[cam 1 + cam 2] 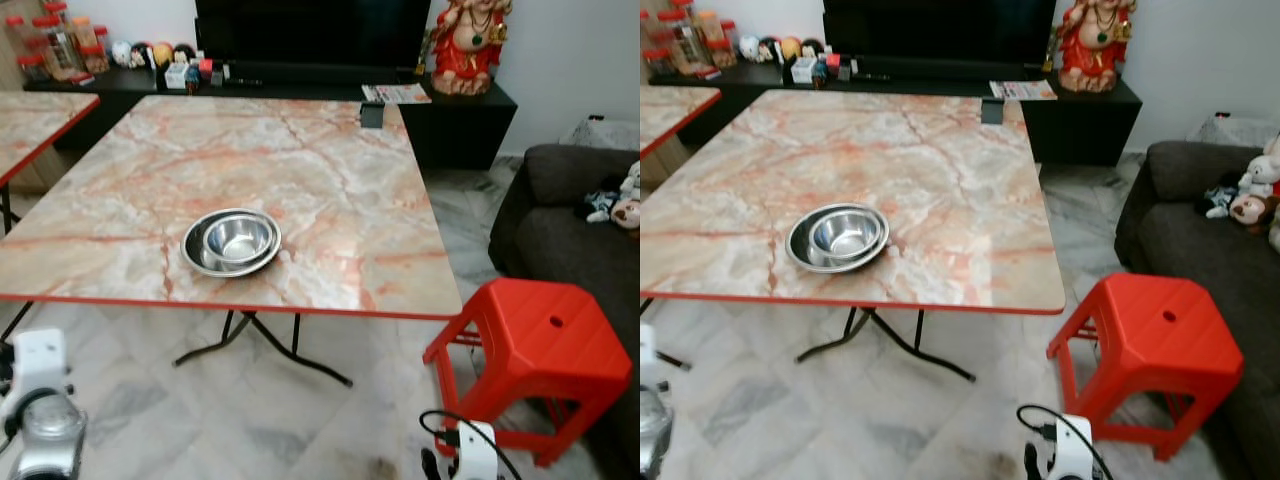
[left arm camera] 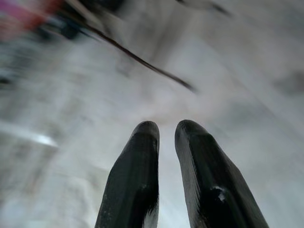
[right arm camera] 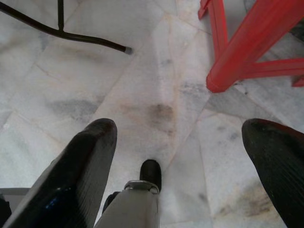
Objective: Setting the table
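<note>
Table (image 1: 330, 190), marble-patterned with a red edge, spreads from ten to two o'clock ahead. The red stool (image 1: 540, 345) stands at two o'clock, just off the table's corner. A steel plate (image 1: 195, 258) with a steel bowl (image 1: 238, 238) nested on it sits near the front edge at eleven o'clock. Walking closer, the right arm could likely clip the stool. Both grippers hang low over the floor, well short of the dishes: left gripper (image 2: 166, 130) fingers nearly together, right gripper (image 3: 180, 137) fingers wide apart, both empty.
</note>
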Robot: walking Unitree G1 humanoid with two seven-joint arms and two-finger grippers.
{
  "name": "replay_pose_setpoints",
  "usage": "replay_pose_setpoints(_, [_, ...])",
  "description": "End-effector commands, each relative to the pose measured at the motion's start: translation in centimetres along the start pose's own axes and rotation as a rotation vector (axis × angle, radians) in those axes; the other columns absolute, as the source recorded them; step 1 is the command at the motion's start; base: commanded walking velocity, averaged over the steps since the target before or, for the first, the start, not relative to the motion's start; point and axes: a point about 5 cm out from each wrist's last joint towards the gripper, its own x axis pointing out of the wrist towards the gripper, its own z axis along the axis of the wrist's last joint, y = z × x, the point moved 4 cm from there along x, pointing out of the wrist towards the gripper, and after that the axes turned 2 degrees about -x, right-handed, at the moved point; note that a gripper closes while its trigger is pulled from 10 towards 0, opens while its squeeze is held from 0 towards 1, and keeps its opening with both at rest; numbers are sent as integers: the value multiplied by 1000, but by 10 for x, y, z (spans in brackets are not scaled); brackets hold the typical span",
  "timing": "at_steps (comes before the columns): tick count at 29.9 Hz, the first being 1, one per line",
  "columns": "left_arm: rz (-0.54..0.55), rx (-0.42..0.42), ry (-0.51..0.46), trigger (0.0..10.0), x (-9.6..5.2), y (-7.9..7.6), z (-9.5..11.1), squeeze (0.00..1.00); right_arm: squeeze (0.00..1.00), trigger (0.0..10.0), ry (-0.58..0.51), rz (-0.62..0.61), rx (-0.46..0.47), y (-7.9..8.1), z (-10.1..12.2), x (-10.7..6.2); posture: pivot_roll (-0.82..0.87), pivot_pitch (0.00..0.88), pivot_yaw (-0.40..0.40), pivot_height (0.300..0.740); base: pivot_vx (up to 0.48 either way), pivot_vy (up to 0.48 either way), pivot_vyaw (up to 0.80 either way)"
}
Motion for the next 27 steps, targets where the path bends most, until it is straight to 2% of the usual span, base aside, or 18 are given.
replay_pose_setpoints(1, [-149, 87, 27, 10000, -7, -27, -9, 0, 0, 10000, -1, -13, 9, -3, 2, 1, -42, 0, -11, 740, 0, 0, 0])
replay_pose_setpoints(2, [-196, 125, 27, 10000, -10, -35, -11, 0, 0, 10000, -2, -13, 9, -2, 3, 1, -44, 0, -10, 740, 0, 0, 0])
replay_pose_setpoints(4, [-336, 176, 69, 10000, -23, -63, -24, 0, 0, 10000, -3, -12, 15, -2, 3, 1, -53, 0, -4, 740, 0, 0, 0])
replay_pose_setpoints(5, [-336, 176, 69, 10000, -23, -63, -24, 0, 0, 10000, -3, -12, 15, -2, 3, 1, -53, 0, -4, 740, 0, 0, 0])
replay_pose_setpoints(7, [-397, 162, 87, 10000, -29, -76, -27, 0, 0, 10000, -3, -12, 17, -1, 3, 1, -57, 0, -2, 740, 0, 0, 0])
replay_pose_setpoints(8, [-467, 123, 103, 10000, -36, -92, -27, 0, 0, 10000, -4, -11, 19, -1, 3, 1, -60, 0, 1, 740, 0, 0, 0])
replay_pose_setpoints(9, [-467, 123, 103, 10000, -36, -92, -27, 0, 0, 10000, -4, -11, 19, -1, 3, 1, -60, 0, 1, 740, 0, 0, 0])
replay_pose_setpoints(10, [-531, 88, 114, 10000, -42, -105, -25, 0, 0, 10000, -3, -10, 22, 0, 3, 1, -61, 0, 0, 740, 0, 0, 0])
replay_pose_setpoints(11, [-560, 65, 121, 10000, -45, -110, -25, 0, 0, 10000, -3, -9, 23, 0, 3, 1, -63, 0, 2, 740, 0, 0, 0])
replay_pose_setpoints(16, [-648, -27, 160, 10000, -58, -128, -27, 0, 0, 10000, -4, -5, 15, 0, 4, 1, -90, 0, -1, 740, 0, 0, 0])
replay_pose_setpoints(19, [-653, -83, 192, 10000, -63, -133, -31, 0, 0, 10000, -11, -9, 18, -2, 6, 1, -95, 0, -8, 740, 0, 0, 0])
replay_pose_setpoints(22, [-678, -78, 224, 10000, -73, -144, -37, 0, 0, 10000, -16, -23, 27, -7, 8, 1, -96, 0, -16, 740, 0, 0, 0])
replay_pose_setpoints(27, [-713, -80, 225, 10000, -80, -155, -34, 0, 0, 10000, -23, -40, 51, -9, 10, 2, -108, 0, 1, 740, 0, 0, 0])
